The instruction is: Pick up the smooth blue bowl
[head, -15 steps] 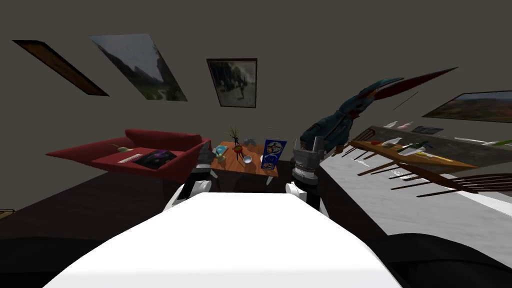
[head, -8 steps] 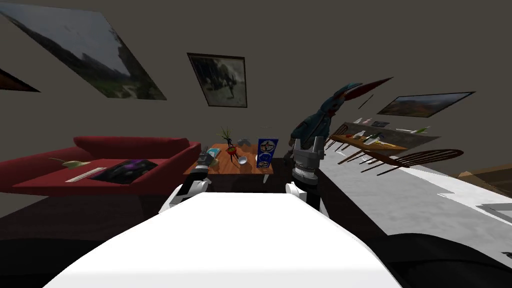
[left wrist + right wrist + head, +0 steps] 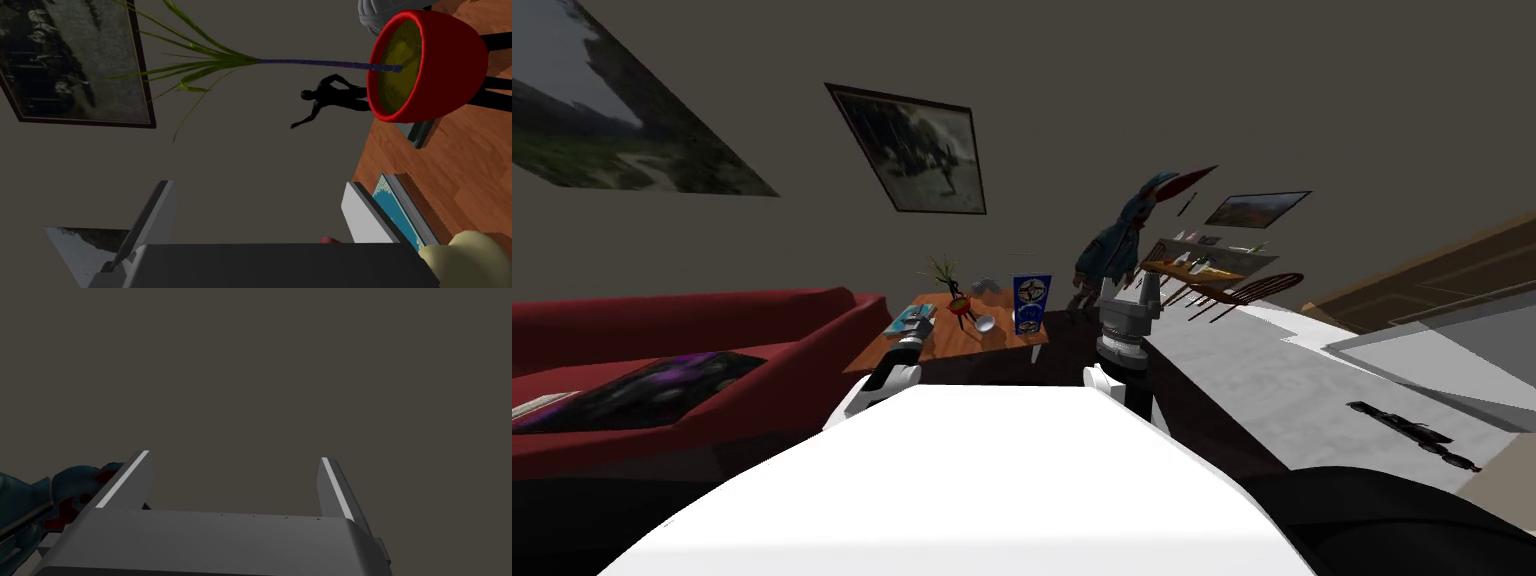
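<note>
I am holding the left claw (image 3: pixel 916 322) over the near left part of the bench (image 3: pixel 952 347). Its fingers (image 3: pixel 159 215) are standing wide apart with nothing between them. A teal book (image 3: pixel 398 212) is lying flat just beside one finger, and the red pot (image 3: pixel 440 55) on its dark stand is rising ahead of the claw on that same side. The pale, silvery-blue bowl (image 3: pixel 984 323) is the thing I am after. It is sitting on the bench beyond the left claw and off to its right, past the pot and between the pot and the upright blue box (image 3: pixel 1032 303). It is near the claw, but the two are not touching. As I am reading it, the coming move is turning on that offset. The claw is pointing past the bowl toward the wall rather than at it, so it is needing a swing rightward and a drop over the rim. The bowl is looking round, so I am finding no long axis to line the fingers to. Its mouth seems to be facing up, though it is showing too small to be sure. The right claw (image 3: pixel 1125 288) is hanging raised off the bench's right end, fingers also spread wide and empty. It is lying farther from the bowl than the left claw, so I am judging the left arm the one for this reach.
</note>
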Robot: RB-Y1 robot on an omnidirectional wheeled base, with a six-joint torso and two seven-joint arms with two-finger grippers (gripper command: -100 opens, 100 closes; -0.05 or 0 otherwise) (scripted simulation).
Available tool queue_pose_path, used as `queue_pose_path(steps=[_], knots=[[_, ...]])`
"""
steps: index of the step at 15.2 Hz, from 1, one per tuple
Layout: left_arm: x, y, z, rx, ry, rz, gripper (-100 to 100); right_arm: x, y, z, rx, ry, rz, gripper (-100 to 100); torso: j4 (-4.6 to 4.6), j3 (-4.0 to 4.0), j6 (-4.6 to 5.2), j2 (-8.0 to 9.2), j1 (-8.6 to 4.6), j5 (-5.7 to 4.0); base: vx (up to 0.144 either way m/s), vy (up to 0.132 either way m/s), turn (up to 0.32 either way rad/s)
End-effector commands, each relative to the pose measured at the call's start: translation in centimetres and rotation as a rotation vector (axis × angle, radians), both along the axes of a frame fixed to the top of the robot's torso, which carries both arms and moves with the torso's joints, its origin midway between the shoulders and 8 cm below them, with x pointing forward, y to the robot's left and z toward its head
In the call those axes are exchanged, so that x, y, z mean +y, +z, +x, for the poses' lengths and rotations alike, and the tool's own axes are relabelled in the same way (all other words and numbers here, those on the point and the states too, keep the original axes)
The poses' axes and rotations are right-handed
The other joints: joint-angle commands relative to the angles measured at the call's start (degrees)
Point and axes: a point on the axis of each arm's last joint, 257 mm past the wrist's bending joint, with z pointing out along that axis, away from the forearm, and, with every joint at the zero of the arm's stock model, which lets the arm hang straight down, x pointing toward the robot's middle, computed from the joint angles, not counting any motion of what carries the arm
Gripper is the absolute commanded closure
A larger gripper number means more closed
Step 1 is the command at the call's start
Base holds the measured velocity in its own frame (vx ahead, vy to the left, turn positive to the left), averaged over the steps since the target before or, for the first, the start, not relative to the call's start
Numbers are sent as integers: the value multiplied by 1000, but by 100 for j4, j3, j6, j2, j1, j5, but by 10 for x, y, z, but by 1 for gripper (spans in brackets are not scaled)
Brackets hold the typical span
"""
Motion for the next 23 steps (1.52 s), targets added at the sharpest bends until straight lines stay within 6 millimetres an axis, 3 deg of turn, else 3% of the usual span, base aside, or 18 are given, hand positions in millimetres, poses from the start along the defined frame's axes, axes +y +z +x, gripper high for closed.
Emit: queue_pose_path(steps=[1,4,6,7,8,9,11,12,13,14,17,19,20,23], knots=[[19,-16,-3,47,32,-34,-100,0,0,0,0,0,0,0,0,0,0,0,0,0,2,-22,-306],[60,-47,-17,118,115,-119,-100,0,0,0,0,0,0,0,0,0,0,0,-2,-1,2,-27,-410],[64,-65,-22,159,131,-132,-100,0,0,0,0,0,0,0,0,0,-2,0,-1,-1,5,-15,-191],[84,-79,-31,190,177,-179,-100,0,0,0,0,0,0,0,0,0,-6,0,2,0,7,-23,-296],[86,-89,-35,212,185,-186,-100,0,0,0,0,0,0,0,0,0,1,-1,0,-1,8,-20,-336],[103,-96,-43,226,227,-230,-100,0,0,0,0,0,0,0,0,-1,0,-1,0,0,10,-26,-392],[107,-112,-50,262,243,-244,-100,0,0,0,0,0,0,0,0,-1,-1,-2,-1,0,8,-16,-238],[124,-125,-62,286,293,-295,-100,0,0,0,0,0,0,0,0,0,-6,-1,2,0,7,-20,-296],[126,-135,-67,308,304,-304,-100,0,0,0,0,0,0,0,0,-1,2,-2,1,0,10,-18,-320],[126,-135,-67,308,304,-304,-100,0,0,0,0,0,0,0,0,-1,-2,-1,0,-1,6,-8,-99],[156,-164,-98,358,411,-416,-100,0,0,0,0,0,0,0,0,0,-1,0,1,0,9,-19,-348],[158,-179,-107,392,430,-431,-100,0,0,0,0,0,0,0,0,-1,-1,-2,1,0,13,-9,-229],[170,-190,-122,404,482,-487,-100,0,0,0,0,0,0,0,0,-1,-6,-2,3,0,14,-17,-274],[180,-215,-148,452,553,-561,-100,0,0,0,0,0,0,0,0,-2,3,-4,0,-1,16,-14,-382]])
